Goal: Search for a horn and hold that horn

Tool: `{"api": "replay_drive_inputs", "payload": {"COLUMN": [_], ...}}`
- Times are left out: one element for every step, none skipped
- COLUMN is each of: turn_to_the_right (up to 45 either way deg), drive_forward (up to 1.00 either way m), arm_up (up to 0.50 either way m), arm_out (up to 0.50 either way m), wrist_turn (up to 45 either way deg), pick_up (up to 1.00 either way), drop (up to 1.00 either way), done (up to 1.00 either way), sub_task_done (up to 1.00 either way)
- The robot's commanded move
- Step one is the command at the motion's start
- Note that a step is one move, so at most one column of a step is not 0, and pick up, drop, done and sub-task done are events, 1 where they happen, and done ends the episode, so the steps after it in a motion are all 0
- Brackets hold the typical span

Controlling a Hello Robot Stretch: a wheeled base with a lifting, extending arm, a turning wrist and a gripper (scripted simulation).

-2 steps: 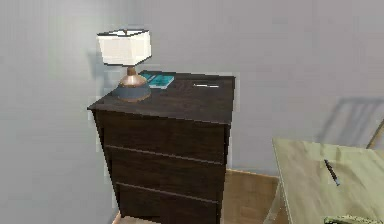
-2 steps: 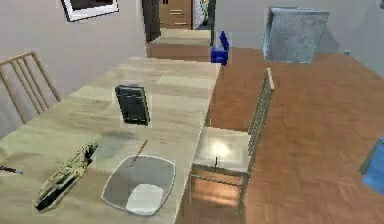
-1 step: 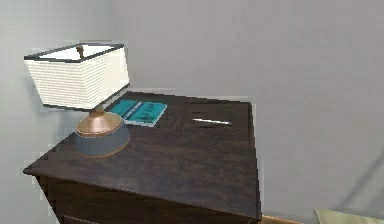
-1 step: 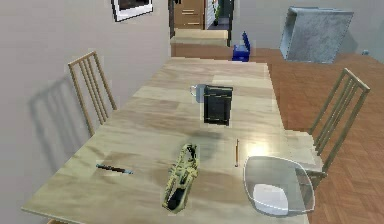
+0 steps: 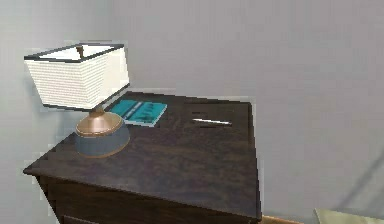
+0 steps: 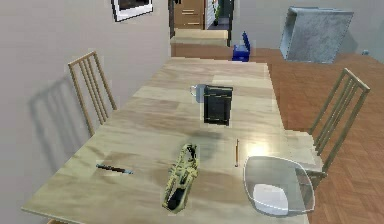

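Three things sit on the dark wooden cabinet (image 5: 180, 155) in the forward view. A lamp (image 5: 85, 85) with a white ribbed shade and a round coppery base stands toward the left. A teal book (image 5: 138, 110) lies flat just beside that base, and a thin pale stick (image 5: 210, 122) lies apart to the book's right. Grey-blue walls stand behind the cabinet.

In the arm side view a long light wooden table (image 6: 150, 120) runs away from the camera, with a slatted chair (image 6: 90, 85) at its left side and a second chair (image 6: 340, 110) at its right. Near the table's middle a dark boxy thing (image 6: 218, 104) stands upright, with a small pale cup-like thing (image 6: 196, 92) just beside it. Nearer the camera lie a dark pen (image 6: 114, 169), a thin pencil (image 6: 236, 152) and a clear glass bowl (image 6: 272, 185) by the right edge. Between pen and bowl lies a long yellowish-and-dark object (image 6: 180, 176). It is too small to tell whether it is the horn. A framed picture (image 6: 130, 8) hangs on the wall at upper left. The claw's state cannot be told from these pictures
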Motion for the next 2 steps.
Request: {"api": "replay_drive_inputs", "payload": {"turn_to_the_right": [0.0, 0.0], "drive_forward": [0.0, 0.0], "arm_up": [0.38, 0.0], "arm_out": [0.0, 0.1], "wrist_turn": [0.0, 0.0], "pick_up": [0.0, 0.0], "drop": [0.0, 0.0], "done": [0.0, 0.0], "sub_task_done": [0.0, 0.0]}}
